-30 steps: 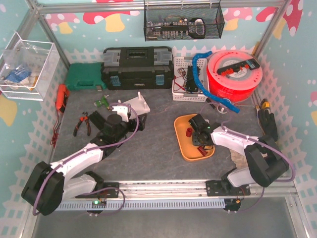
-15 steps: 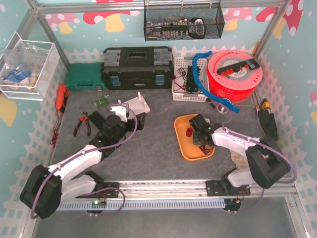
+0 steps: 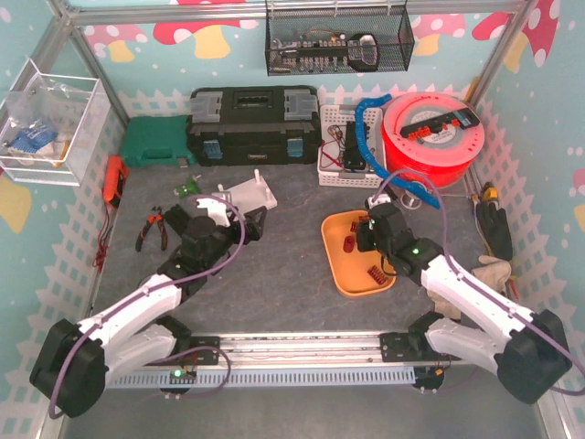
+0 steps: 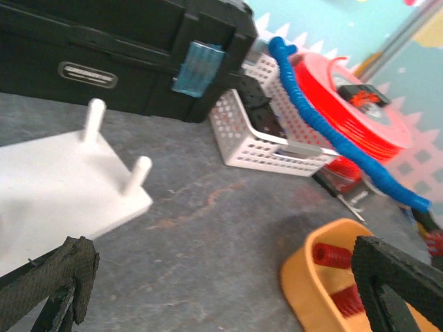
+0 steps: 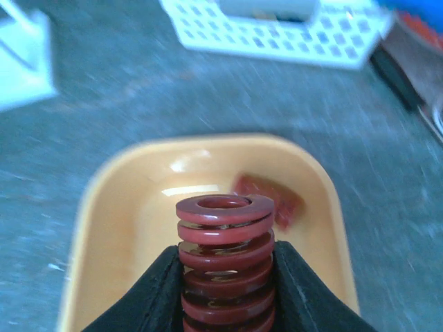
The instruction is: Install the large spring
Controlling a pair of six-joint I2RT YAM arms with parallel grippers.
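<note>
Grey tabletop (image 3: 292, 270): right jaws clamp large red spring (image 5: 223, 259) over orange tray (image 5: 208, 141); left jaws wide open

Right tool (image 3: 369, 232) over orange tray (image 3: 347, 274); left tool (image 3: 250, 223) beside white peg base (image 3: 245, 191).

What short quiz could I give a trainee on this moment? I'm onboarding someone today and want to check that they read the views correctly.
1. True or false: the right gripper is shut on a red spring.
2. Multiple choice: the held spring is above A) the orange tray, B) the white basket, C) the black toolbox.
3. Short answer: how many pegs stand upright on the white base?

Key: 1 true; 2 A; 3 at least three.
</note>
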